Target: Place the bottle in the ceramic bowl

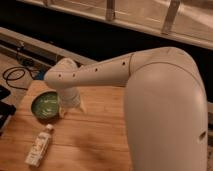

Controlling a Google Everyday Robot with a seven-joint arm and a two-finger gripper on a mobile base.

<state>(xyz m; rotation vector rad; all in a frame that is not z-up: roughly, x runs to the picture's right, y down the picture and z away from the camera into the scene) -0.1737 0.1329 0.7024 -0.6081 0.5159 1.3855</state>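
The bottle [39, 145] is clear plastic with a white cap and a pale label. It lies on its side on the wooden table [95, 140], near the front left, cap pointing up-right. The green ceramic bowl [46, 105] sits empty at the table's left, behind the bottle. My gripper [72, 109] hangs from the white arm just right of the bowl, close to its rim and above the tabletop. Its two pale fingers stand apart and hold nothing. The bottle is well below and left of the gripper.
The large white arm and robot body [165, 110] fill the right side. Black cables [17, 75] lie on the floor at the left beyond the table edge. A dark ledge and railing run along the back.
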